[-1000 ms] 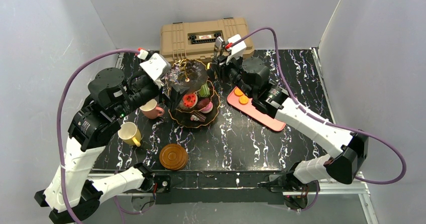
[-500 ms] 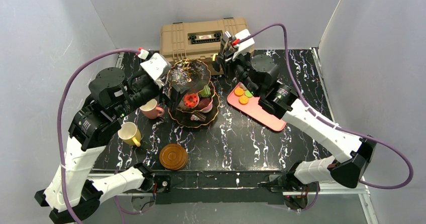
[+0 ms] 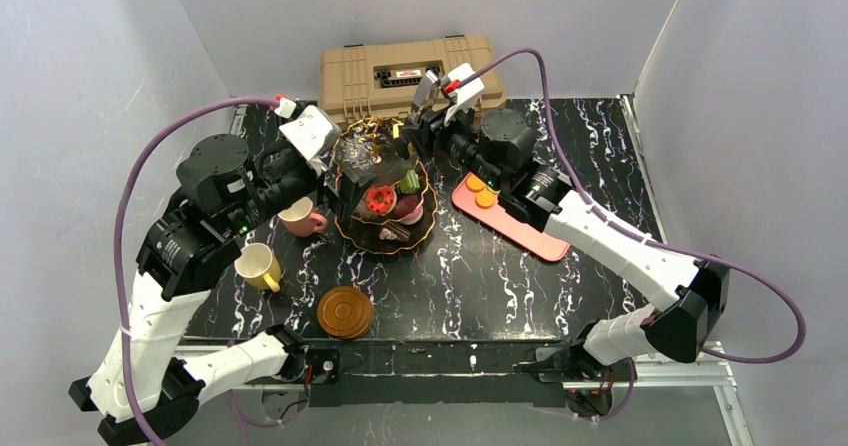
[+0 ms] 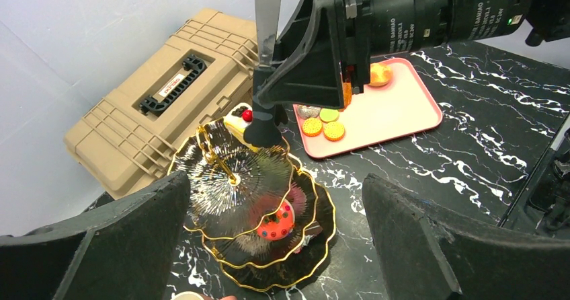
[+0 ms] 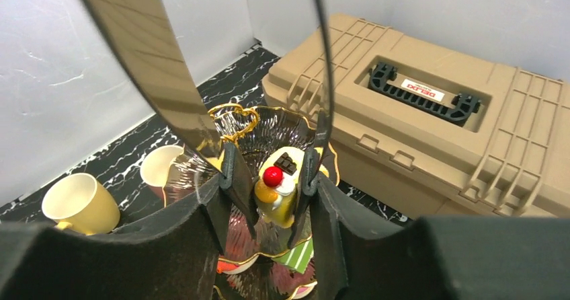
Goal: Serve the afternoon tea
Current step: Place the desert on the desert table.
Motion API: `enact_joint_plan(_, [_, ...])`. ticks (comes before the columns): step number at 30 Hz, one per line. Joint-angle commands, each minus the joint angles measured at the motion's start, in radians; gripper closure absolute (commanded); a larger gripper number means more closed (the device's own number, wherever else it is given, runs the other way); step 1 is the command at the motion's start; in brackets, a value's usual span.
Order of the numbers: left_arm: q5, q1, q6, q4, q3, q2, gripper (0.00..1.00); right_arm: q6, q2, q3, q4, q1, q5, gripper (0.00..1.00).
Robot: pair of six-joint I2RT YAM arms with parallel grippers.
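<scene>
Top external view: the stand (image 3: 362, 154) sits left of centre, with the tray (image 3: 527, 232) to its right. The left gripper (image 3: 335, 180) hangs spread beside the stand's left side. The right gripper (image 5: 272, 182) is nearer the top tier and is opening to let go of an upright cherry pastry (image 5: 274, 191) there. Whether they touch, I cannot tell. The next move is probably to open wider, leaving the pastry on the top tier.

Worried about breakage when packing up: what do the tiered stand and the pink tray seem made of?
Tiered stand: dark, glossy, translucent ribbed plates with gold rims, likely glass or hard plastic; cannot tell which. Pink tray: smooth, matte, rounded raised lip, probably plastic.
</scene>
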Motion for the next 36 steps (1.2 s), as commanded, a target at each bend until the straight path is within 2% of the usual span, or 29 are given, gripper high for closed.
enact_joint_plan(1, [-0.008,0.007,0.006,0.007,0.023,-0.004,0.02,0.029,0.003,0.028,0.099,0.004,-0.029,0.45])
enact_joint_plan(4, [-0.008,0.008,0.004,0.009,0.023,-0.003,0.02,0.034,0.006,0.025,0.106,0.004,-0.016,0.36])
enact_joint_plan(9, [-0.009,0.008,0.004,0.011,0.022,-0.001,0.02,0.038,-0.017,0.005,0.124,0.003,0.005,0.29])
enact_joint_plan(14, [-0.01,0.007,0.004,0.011,0.023,-0.003,0.02,0.035,-0.076,-0.031,0.127,-0.017,0.059,0.35])
enact_joint_plan(19, [-0.01,0.008,0.006,0.009,0.026,-0.003,0.02,0.06,-0.16,-0.109,0.083,-0.106,0.081,0.39])
enact_joint_plan(26, [-0.007,0.007,0.006,0.009,0.024,-0.002,0.02,0.105,-0.341,-0.334,0.03,-0.283,0.131,0.43])
enact_joint_plan(31, [-0.007,0.008,0.005,0.012,0.02,-0.003,0.02,0.098,-0.452,-0.49,-0.048,-0.355,0.28,0.45])
enact_joint_plan(36, [-0.001,0.007,-0.005,0.009,0.015,0.0,0.02,0.105,-0.483,-0.631,-0.032,-0.431,0.358,0.47])
